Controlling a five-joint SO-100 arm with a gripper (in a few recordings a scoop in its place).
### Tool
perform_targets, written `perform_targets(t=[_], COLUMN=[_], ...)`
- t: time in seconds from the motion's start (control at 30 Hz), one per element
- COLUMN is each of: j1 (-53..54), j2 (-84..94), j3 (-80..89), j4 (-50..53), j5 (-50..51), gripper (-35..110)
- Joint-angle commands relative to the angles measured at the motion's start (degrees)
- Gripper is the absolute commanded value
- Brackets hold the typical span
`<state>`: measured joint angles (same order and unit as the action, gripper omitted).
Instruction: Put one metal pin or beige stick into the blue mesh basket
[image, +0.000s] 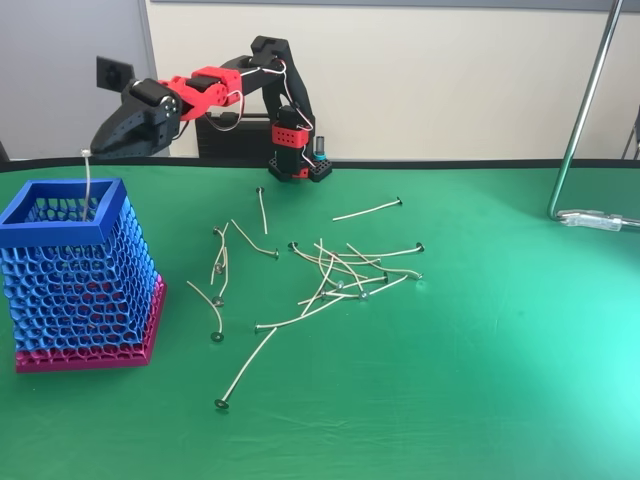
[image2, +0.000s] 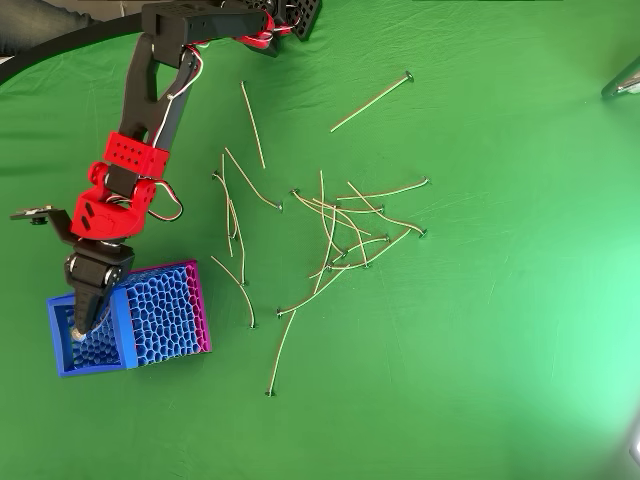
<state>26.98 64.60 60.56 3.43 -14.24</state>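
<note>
Overhead view, item 1: black two-finger gripper (image2: 80, 322) on my red-and-black arm, moving above the open mouth of the tall blue honeycomb-mesh basket (image2: 62, 355) with its magenta base. The fingertips sit inside the outline of the solid blue rim, toward its left half in this view.

Item 2: thin pale beige pin (image: 87, 185), seen in the fixed view. It hangs near vertical from the gripper (image: 92, 150), long axis pointing straight down, lower end past the rim (image: 40, 238) and inside the basket opening. The fingers are clenched on its upper end; I judge this from the pin hanging there, since the jaws themselves are too small to read.

Item 3: governing relation. The pin lies directly below the tool, axis in line with the basket's depth, and I see no contact with the mesh wall. My judgement: letting go is all the next move calls for, and the pin should fall inside. The risk is a bent shaft snagging in a honeycomb cell.

Item 4: loose pile of similar pale pins with dark heads (image: 335, 275) on the green table cloth (image: 480, 380), well apart from the basket, to its right.
</note>
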Motion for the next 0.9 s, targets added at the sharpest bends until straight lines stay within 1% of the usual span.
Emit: perform_targets(t=[0.0,0.37,0.4,0.47,0.5,0.63,0.87], j1=[1.05,2.9,2.99,3.16,3.16,3.16,3.25], j2=[5.01,5.36,5.36,5.36,5.36,5.36,5.19], j3=[0.18,-0.44,-0.53,-0.53,-0.7,-0.7,-1.32], j4=[-1.14,-1.32,-1.32,-1.32,-1.32,-1.32,-1.32], j5=[0.53,2.2,2.37,3.34,3.43,3.6,4.22], gripper=[0,0,5,22,24,28,29])
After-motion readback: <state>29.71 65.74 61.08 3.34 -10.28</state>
